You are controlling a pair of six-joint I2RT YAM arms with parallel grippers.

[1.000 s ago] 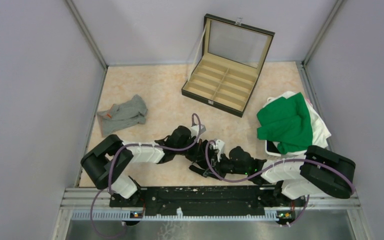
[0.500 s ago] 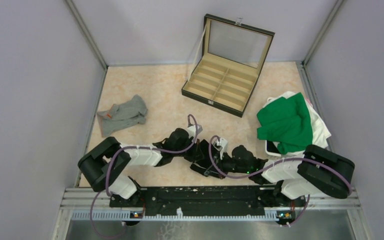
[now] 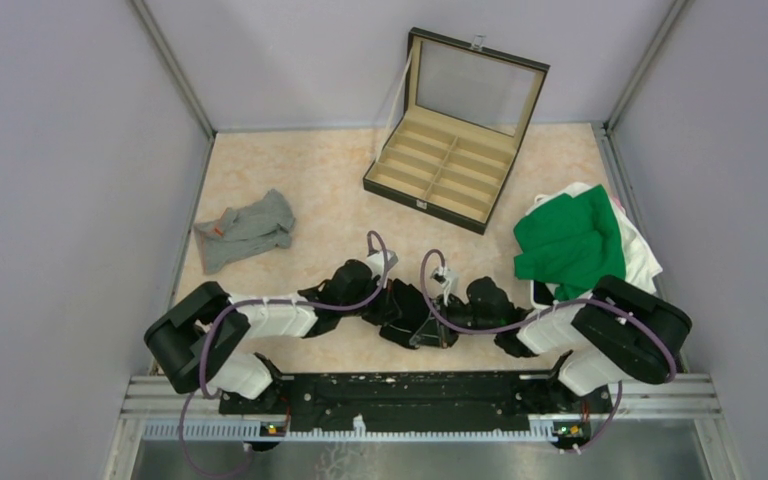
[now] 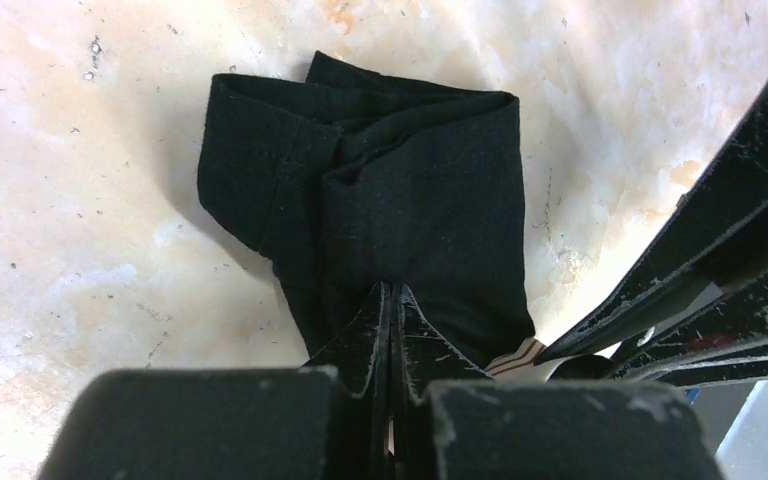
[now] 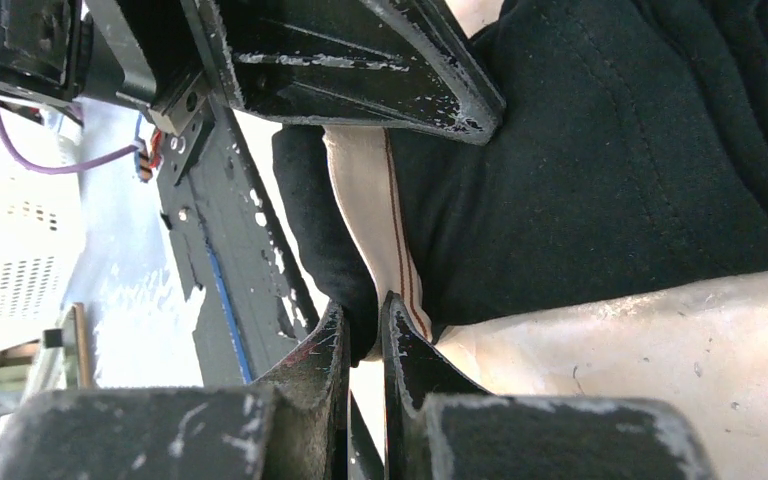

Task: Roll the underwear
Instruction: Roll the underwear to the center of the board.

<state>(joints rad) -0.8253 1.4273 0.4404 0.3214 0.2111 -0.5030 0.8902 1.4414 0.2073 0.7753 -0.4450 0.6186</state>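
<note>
- Pinching the black underwear (image 4: 410, 190) with the left pincer (image 4: 390, 292), clamped tight on its near fold.
- Gripped its edge with the right pincer (image 5: 365, 315), likewise clenched.
- Lay crumpled on the counter (image 4: 80, 250) between both arms; grey underwear (image 3: 245, 228) well apart, leftward.

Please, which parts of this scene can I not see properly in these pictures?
- Top view: the left arm and right arm cover most of the black underwear.
- Left wrist view: the left pincer hides the garment's near edge.
- Right wrist view: beyond the right pincer, frame edges cut the garment off.
- Top view: the label on the grey underwear is too small to read.
</note>
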